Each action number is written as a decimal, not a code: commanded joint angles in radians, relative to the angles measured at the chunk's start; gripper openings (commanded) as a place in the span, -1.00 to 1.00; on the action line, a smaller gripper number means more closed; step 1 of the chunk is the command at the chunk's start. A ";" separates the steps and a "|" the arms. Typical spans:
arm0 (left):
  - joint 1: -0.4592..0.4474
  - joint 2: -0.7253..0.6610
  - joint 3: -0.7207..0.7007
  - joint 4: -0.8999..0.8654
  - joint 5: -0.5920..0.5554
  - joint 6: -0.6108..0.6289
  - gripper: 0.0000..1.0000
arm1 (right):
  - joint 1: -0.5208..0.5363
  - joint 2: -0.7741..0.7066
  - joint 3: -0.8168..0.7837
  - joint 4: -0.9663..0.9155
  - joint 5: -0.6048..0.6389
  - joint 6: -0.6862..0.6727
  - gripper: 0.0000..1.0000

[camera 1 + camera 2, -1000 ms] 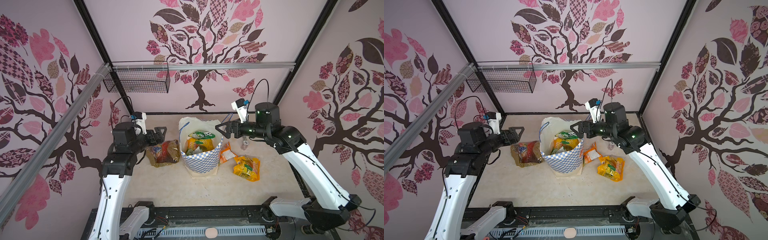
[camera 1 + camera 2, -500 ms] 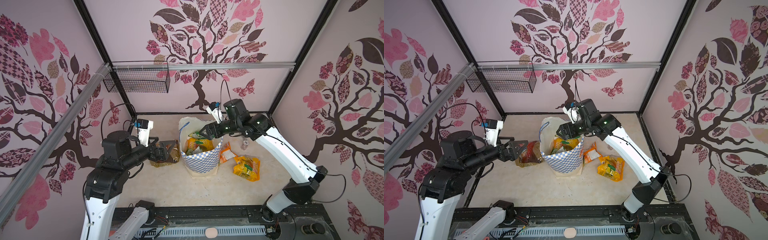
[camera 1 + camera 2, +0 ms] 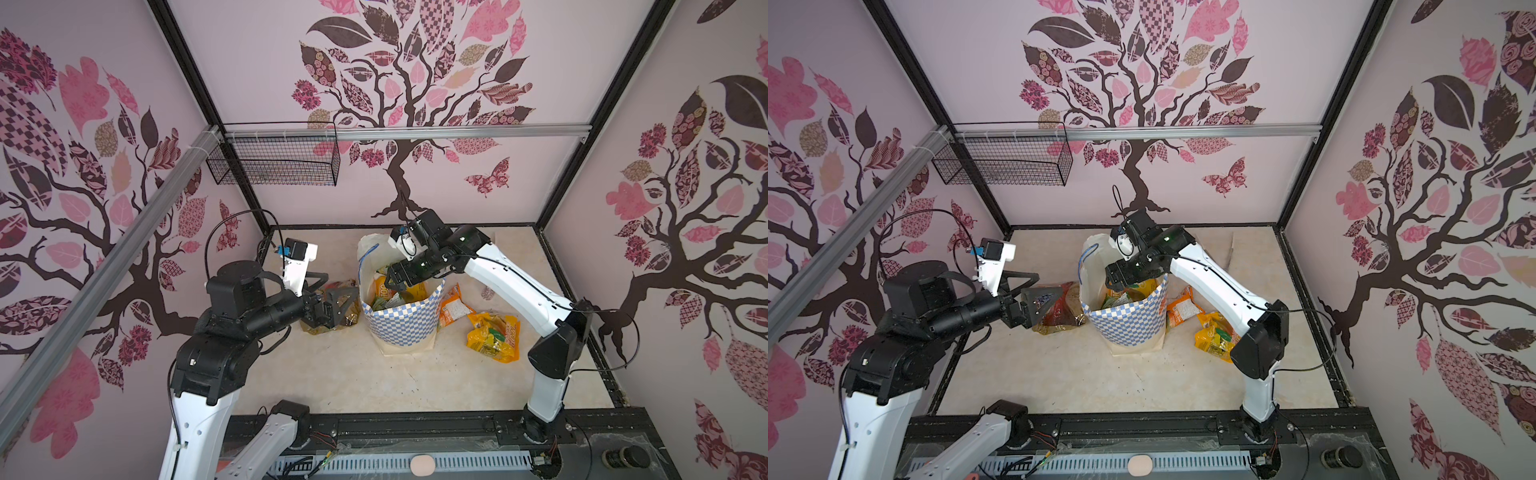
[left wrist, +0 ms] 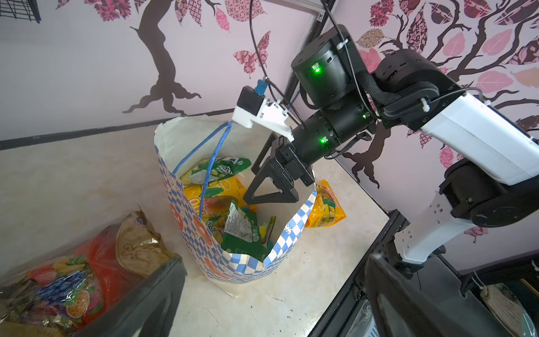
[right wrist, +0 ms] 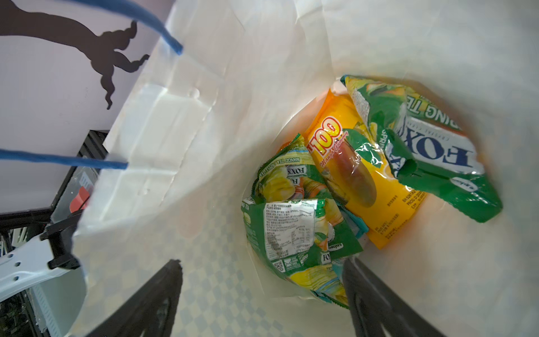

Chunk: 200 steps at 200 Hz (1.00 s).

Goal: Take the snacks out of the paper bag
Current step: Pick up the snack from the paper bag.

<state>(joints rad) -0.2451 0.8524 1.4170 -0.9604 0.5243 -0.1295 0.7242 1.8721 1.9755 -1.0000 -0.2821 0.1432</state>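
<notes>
In both top views, three snacks are already out on the surface [image 3: 332, 374]. A brown-red packet [image 3: 1065, 309] lies just beside the paper bag [image 3: 405, 328] on its left-arm side. An orange packet [image 3: 455, 307] and a yellow packet [image 3: 494, 336] lie on the other side. The bag stands upright, mid-surface. The left end effector [image 3: 336, 305] hangs over the brown-red packet, spread wide and empty. The right end effector [image 3: 395, 286] is at the bag's mouth.

From the left wrist, plenty is left inside: a green FOX'S packet [image 4: 218, 170] sits on top, with a yellow gummy packet [image 4: 224, 186] under it. A labelled green packet [image 4: 242, 230] lies lower down. The right end effector [image 4: 256, 198] dips just inside the rim, its jaws apart and nothing between them.

From the right wrist, looking straight down the cream interior [image 5: 204, 146], at least four packets are bunched at the bottom. The green FOX'S packet [image 5: 423, 151], the yellow gummy packet [image 5: 350, 175] and the labelled green packet [image 5: 291, 230] are clear, with more green beneath. The jaws frame the view, released, touching no packet.

My call: under halfway, with a fresh reach in hand and several pulls to come.
</notes>
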 commanded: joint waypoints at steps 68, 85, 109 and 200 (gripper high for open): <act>-0.013 0.008 -0.034 -0.005 -0.013 0.043 0.97 | 0.013 0.107 -0.163 0.109 0.039 0.045 0.82; -0.018 0.009 -0.040 0.001 -0.012 0.037 0.97 | 0.016 0.119 -0.195 0.125 0.049 0.047 0.82; -0.022 0.009 -0.048 0.001 -0.037 0.032 0.97 | 0.021 0.144 -0.231 0.144 0.064 0.055 0.84; -0.065 0.023 -0.039 0.014 -0.005 0.028 0.97 | 0.028 0.256 -0.369 0.223 0.006 0.063 0.83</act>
<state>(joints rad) -0.2714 0.8738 1.3792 -0.9665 0.4862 -0.1043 0.7441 2.0602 1.6516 -0.7586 -0.2817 0.2058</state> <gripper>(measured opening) 0.986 0.929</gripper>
